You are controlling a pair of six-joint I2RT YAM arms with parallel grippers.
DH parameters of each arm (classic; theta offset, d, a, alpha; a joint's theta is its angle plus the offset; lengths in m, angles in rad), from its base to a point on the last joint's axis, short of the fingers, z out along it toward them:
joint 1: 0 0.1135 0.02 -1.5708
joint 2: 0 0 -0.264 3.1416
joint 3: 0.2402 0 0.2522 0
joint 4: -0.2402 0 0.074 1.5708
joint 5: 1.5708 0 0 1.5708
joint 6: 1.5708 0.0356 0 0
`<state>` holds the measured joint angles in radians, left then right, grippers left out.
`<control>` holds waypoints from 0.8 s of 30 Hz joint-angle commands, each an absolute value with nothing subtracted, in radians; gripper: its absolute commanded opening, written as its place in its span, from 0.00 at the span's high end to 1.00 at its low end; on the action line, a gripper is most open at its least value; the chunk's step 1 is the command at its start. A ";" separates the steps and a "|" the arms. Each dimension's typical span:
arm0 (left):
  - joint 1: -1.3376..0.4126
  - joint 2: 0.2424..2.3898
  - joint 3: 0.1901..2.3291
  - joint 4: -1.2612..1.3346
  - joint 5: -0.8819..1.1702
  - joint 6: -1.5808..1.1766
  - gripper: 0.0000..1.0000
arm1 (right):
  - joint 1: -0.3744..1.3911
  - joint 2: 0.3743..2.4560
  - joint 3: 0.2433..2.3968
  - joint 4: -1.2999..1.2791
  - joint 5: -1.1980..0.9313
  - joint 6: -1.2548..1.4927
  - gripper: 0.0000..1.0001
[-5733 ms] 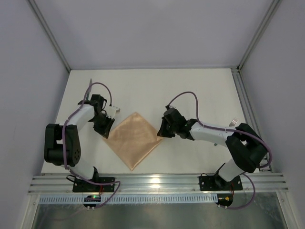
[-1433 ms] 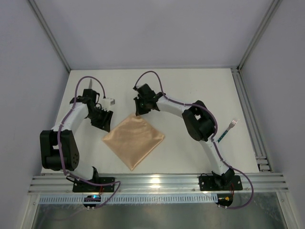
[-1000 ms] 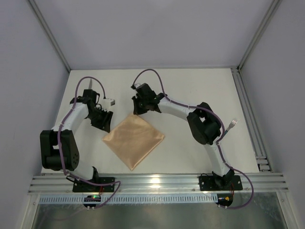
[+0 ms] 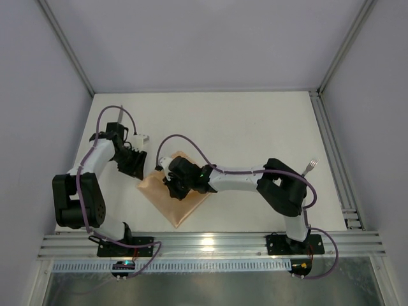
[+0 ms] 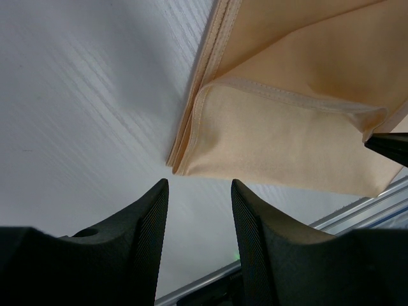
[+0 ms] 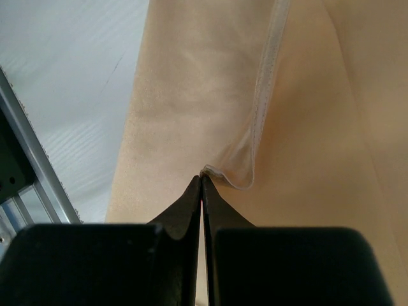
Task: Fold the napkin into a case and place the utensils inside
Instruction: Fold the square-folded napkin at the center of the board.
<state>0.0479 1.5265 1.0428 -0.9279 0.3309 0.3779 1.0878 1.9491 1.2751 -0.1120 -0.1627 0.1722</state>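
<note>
The peach-orange napkin lies as a diamond on the white table, folded in layers. My right gripper reaches across it from the right. In the right wrist view the right gripper is shut on a hemmed corner of the napkin, lifting it off the layer below. My left gripper stands open just off the napkin's left corner. In the left wrist view that stacked corner of the napkin lies ahead of the left gripper, apart from it. A fork's silver tines peek from behind the right arm. No case is in view.
An aluminium rail runs along the near edge by the arm bases. A second rail lines the table's right side. Grey walls close the table at the back and on both sides. The right arm stretches low across the table's middle.
The right gripper has moved from the napkin's far corner toward the near left, over the cloth, drawing the pinched corner with it. The left gripper has shifted slightly.
</note>
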 commanded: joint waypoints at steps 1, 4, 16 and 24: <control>0.055 1.494 1.035 -0.928 0.330 0.393 0.54 | 1.110 1.884 1.252 -0.071 -0.169 0.118 0.96; 0.057 1.494 1.031 -0.927 0.330 0.396 0.54 | 1.146 1.872 1.243 -0.101 -0.170 0.086 0.96; 0.058 1.528 0.991 -0.893 0.302 0.399 0.54 | 1.244 1.836 1.201 -0.155 -0.172 0.060 0.96; 0.057 1.532 0.986 -0.887 0.299 0.393 0.54 | 1.256 1.818 1.164 -0.167 -0.218 0.058 0.96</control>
<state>0.0494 1.5276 0.9886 -0.9089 0.3042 0.3820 1.2446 1.8694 1.1721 -0.1665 -0.1848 0.0757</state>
